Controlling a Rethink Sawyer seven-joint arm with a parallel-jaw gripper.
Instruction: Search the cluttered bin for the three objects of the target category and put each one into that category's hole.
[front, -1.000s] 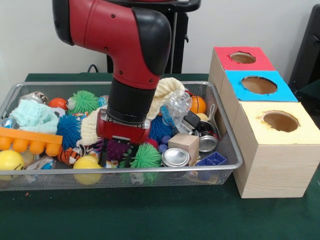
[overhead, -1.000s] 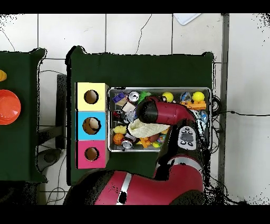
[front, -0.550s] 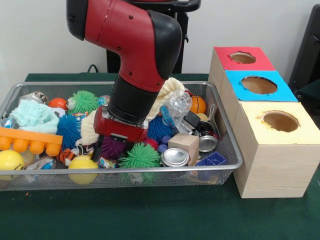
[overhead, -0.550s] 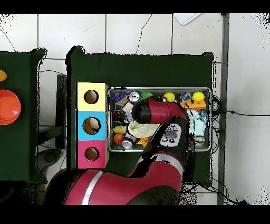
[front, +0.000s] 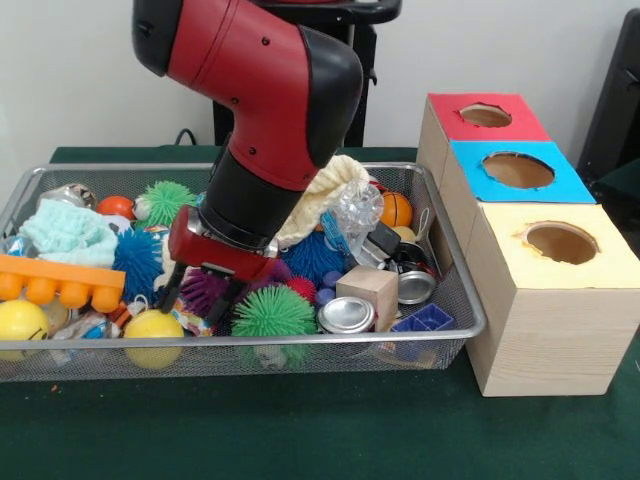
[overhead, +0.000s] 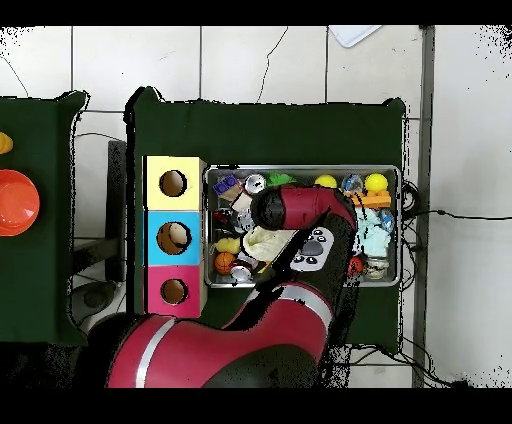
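Table: covered in dark green cloth; in the overhead view it sits on a pale tiled floor with cables running across it.
Room: plain light wall behind the bin in the front view; a second green-covered table at the overhead view's left edge carries an orange disc.
Bin: wire mesh basket, crowded with toys, cans and cloth.
Box: wooden, just beside the bin, three round holes topped red, blue and yellow.
Arm: red and black, bent down into the bin's middle.
Pincer: two dark fingers apart, tips down among the spiky balls, one either side of a purple ball; it is not clamped on anything.
Near the pincer: green spiky ball just beside it, yellow ball at the bin's front wall, blue spiky ball behind.
Other contents: orange block, mint cloth, cream cloth draped against the arm, wood cube, can.
Front view only: the pincer and what lies under it.
Overhead view only: something pale inside the blue hole; the arm hides the pincer there.
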